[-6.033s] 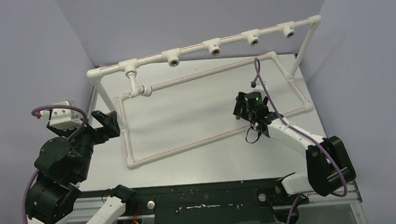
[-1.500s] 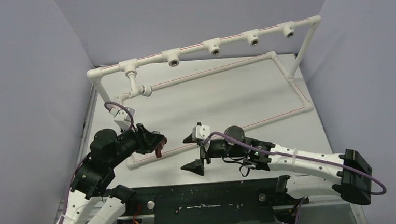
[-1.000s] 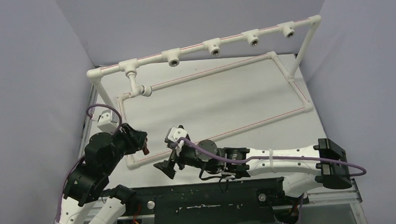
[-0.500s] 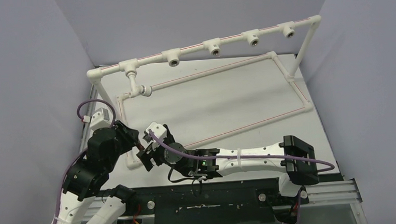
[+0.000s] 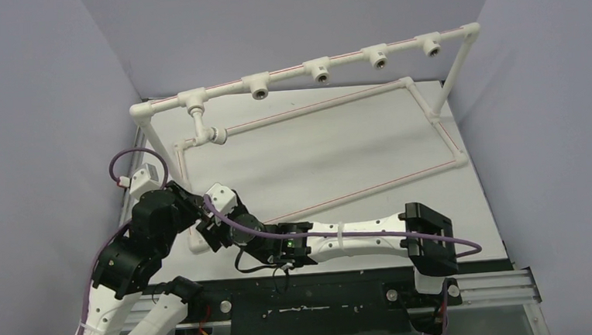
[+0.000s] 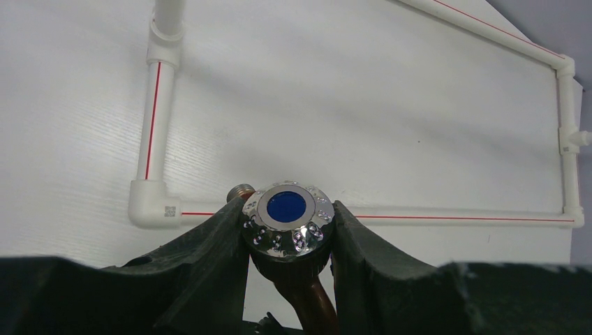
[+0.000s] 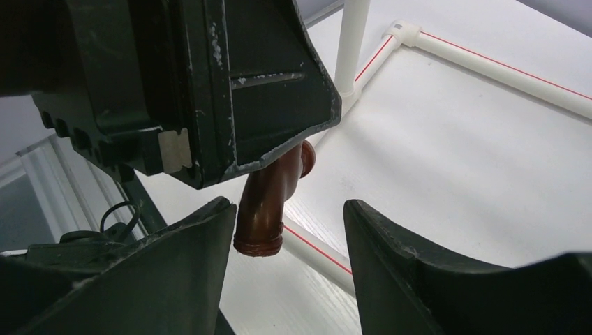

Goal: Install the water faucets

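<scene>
Since a moment ago the right arm (image 5: 359,233) has been stretching all the way across to the left side of the desk (image 5: 331,150). Now the right pincer (image 5: 213,236) is sitting right next to the left pincer (image 5: 195,220), near the front left corner of the white pipe frame (image 5: 319,70). The left pincer is clamping the reddish-brown faucet (image 6: 287,207), with one finger on each side of its shiny round knob with the blue middle. The knob is facing the left wrist camera. The right pincer is being held wide apart, and the bottom end of the faucet (image 7: 260,227) is hanging between its two fingers, closer to one. I cannot tell if they are touching. The faucet is hanging in the air above the desk, near the frame's corner elbow (image 6: 148,202).
</scene>
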